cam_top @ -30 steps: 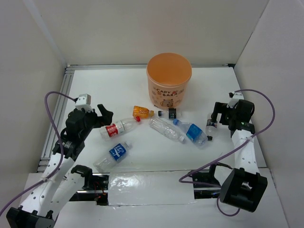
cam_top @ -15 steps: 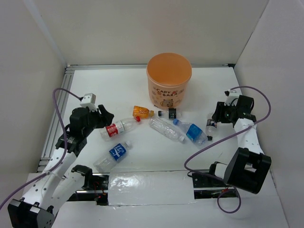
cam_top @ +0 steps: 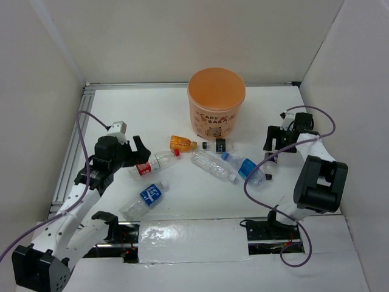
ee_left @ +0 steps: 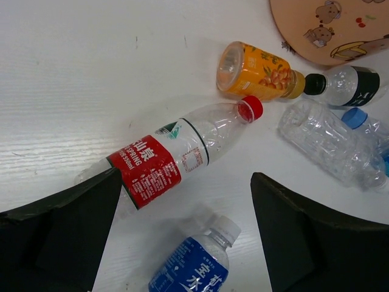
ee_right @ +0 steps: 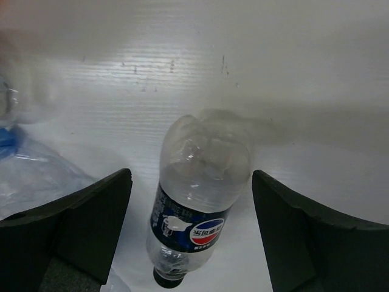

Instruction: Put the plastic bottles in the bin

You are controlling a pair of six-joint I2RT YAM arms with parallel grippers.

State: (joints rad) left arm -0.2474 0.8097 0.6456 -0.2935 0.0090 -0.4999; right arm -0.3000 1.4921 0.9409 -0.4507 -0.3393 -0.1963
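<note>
The orange bin [cam_top: 216, 109] stands at the back centre. Several plastic bottles lie on the table in front of it: an orange one [cam_top: 181, 143], a tiny dark-labelled one [cam_top: 217, 145], a red-labelled one [cam_top: 152, 164], a clear one [cam_top: 213, 165] and two blue-labelled ones [cam_top: 144, 198] [cam_top: 246, 168]. My left gripper [ee_left: 188, 243] hangs open over the red-labelled bottle [ee_left: 158, 167] and the blue-labelled bottle's cap [ee_left: 219, 228]. My right gripper [ee_right: 191, 237] is open astride a small dark-labelled cola bottle [ee_right: 197, 207], fingers apart from it on both sides.
White walls close in the table on the left, back and right. A metal rail [cam_top: 73, 146] runs along the left edge. Purple cables loop off both arms. A crumpled blue-labelled bottle [ee_right: 24, 170] lies just left of my right gripper.
My left gripper has moved right, closer to the red-labelled bottle. My right arm has folded back and turned, with its gripper now over the cola bottle. No bottle has moved.
</note>
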